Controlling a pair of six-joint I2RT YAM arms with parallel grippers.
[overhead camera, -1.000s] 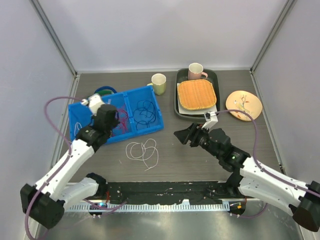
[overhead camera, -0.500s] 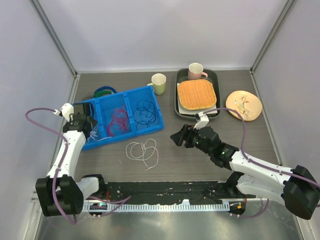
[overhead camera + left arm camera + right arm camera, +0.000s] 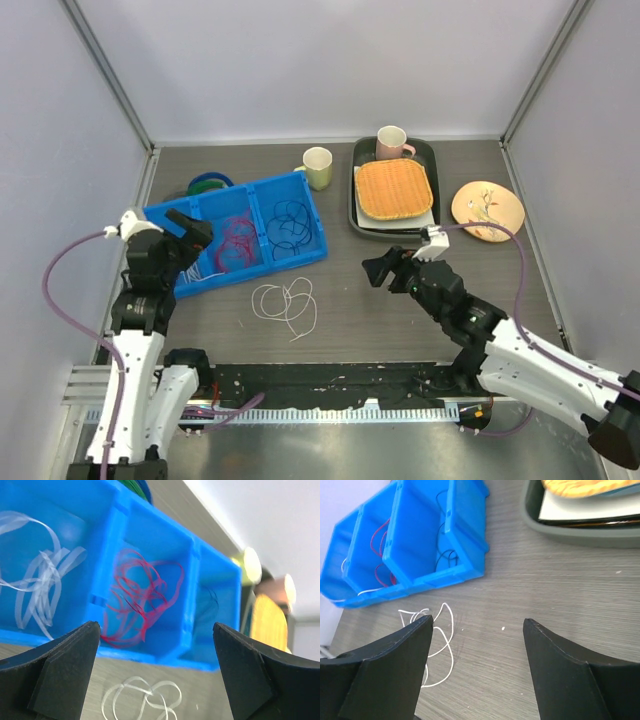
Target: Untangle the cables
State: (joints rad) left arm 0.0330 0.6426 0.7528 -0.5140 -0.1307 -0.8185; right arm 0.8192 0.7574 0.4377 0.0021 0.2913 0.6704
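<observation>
Three thin cables lie in the blue bin [image 3: 312, 218] and one lies outside it. The red cable [image 3: 238, 240] is in the middle compartment, the dark blue cable [image 3: 291, 222] in the right one, and pale white strands [image 3: 40, 580] in the left one. Just in front of the bin, a white cable [image 3: 285, 303] rests in loose loops on the grey table [image 3: 400, 320].

The left gripper [image 3: 190, 230] hangs over the left end of the bin, with its fingers wide apart and nothing between them. The right gripper [image 3: 383, 270] is to the right of the white cable, well apart from it; its fingers are also spread and hold nothing. Only bare table lies between it and the loops.

Behind the bin there is a green-and-blue coiled band [image 3: 208, 183] and a pale green cup [image 3: 318, 167]. Farther right, a dark tray [image 3: 358, 205] carries a woven orange mat [image 3: 394, 188] and a pink mug [image 3: 391, 143]. A round plate [image 3: 487, 210] with a flower drawing lies beside the tray. Purple hoses [image 3: 60, 270] curve from both arms.
</observation>
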